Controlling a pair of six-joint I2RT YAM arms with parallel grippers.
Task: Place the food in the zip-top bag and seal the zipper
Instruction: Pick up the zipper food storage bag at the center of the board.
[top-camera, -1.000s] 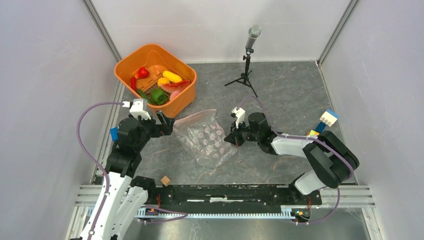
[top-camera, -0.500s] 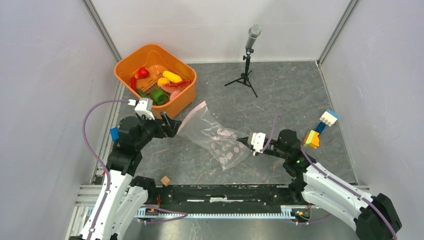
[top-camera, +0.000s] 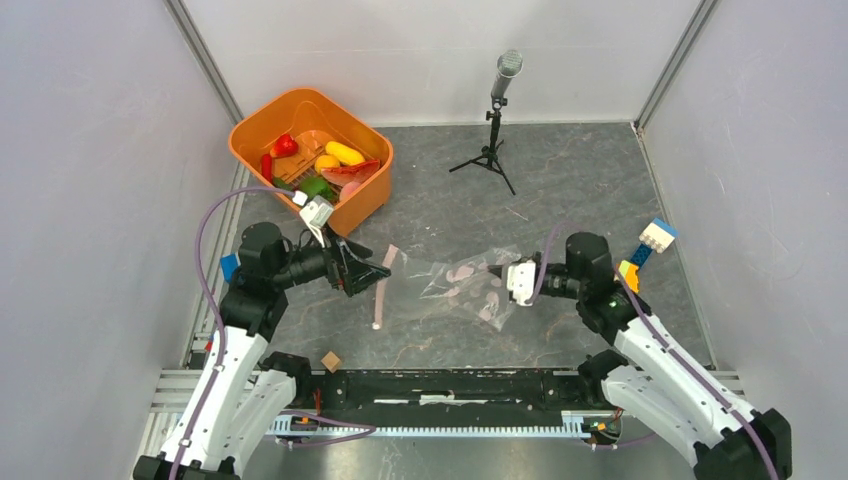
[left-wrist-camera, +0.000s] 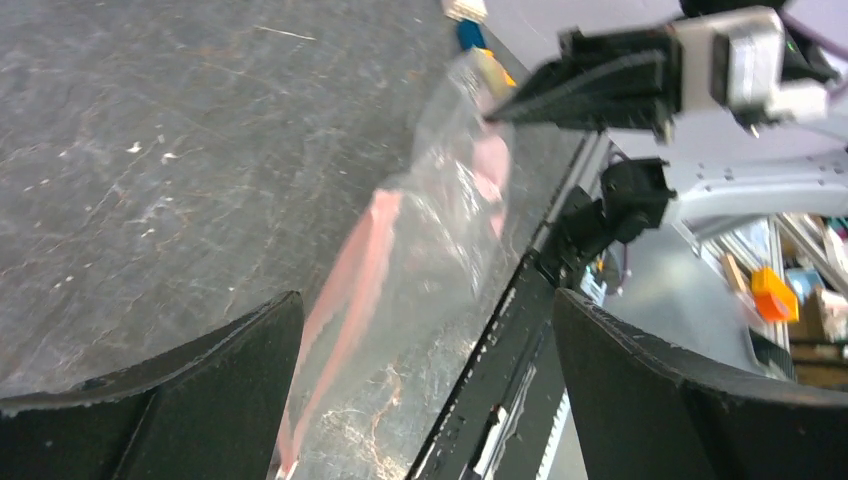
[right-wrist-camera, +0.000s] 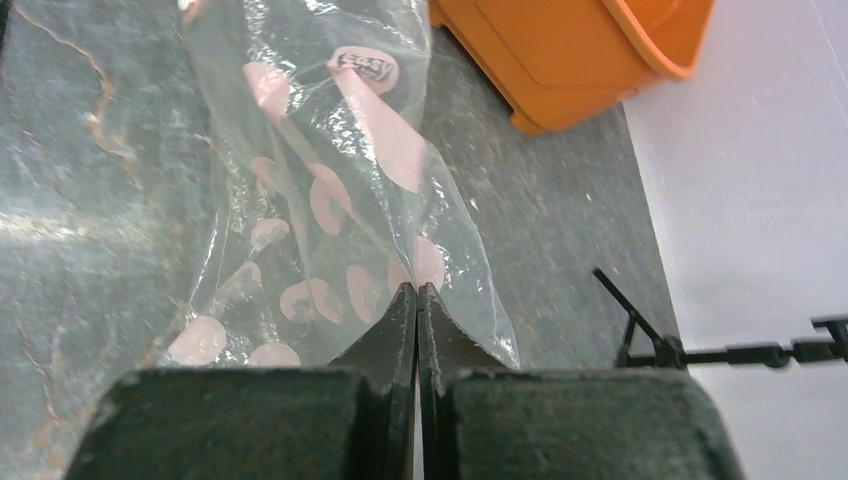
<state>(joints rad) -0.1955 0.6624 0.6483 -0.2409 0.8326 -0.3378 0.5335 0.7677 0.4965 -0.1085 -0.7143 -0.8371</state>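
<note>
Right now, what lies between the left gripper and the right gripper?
The clear dotted bag, one end pinched by the right gripper, as the top view shows.

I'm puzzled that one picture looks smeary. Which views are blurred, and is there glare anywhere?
Left wrist view: the zip-top bag is smeared and soft, and the fingers of the left gripper are dark, featureless wedges. Right wrist view: the bag is crisp, with a pale sheen on the table. Top external view: sharp, evenly lit, soft shadows.
</note>
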